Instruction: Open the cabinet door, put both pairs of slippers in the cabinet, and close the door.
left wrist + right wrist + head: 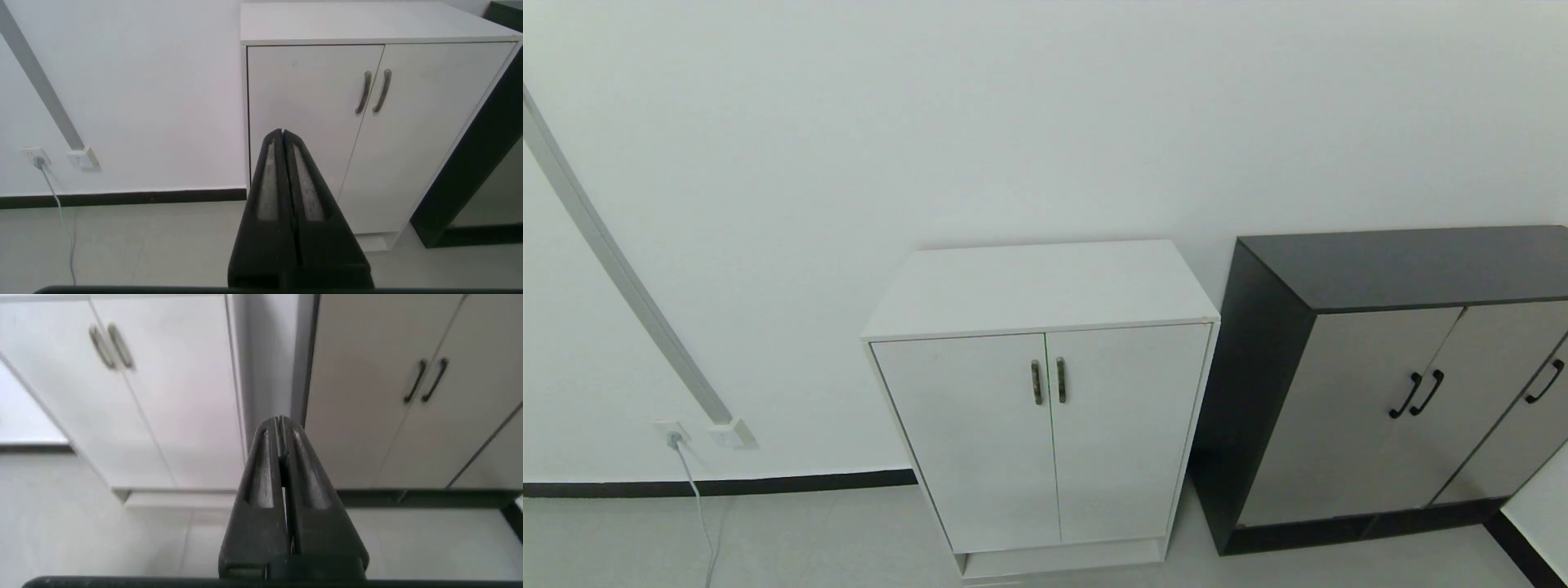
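**White cabinet point(1037, 290) with both doors closed**

The cabinet stands on the floor point(833, 539) against the wall point(1045, 122), just left of a black-sided cabinet point(1258, 367). Its two plain doors point(968, 433) meet at a centre seam, flanked by upright metal bar handles point(1036, 382). The left gripper point(282, 135) and right gripper point(280, 420) each have their fingers pressed together.

Camera set: head, two wrists.
Head high, angled down on white cabinet point(1043, 433); wrists lower, facing forward; all stand well off, sharing that cabinet.
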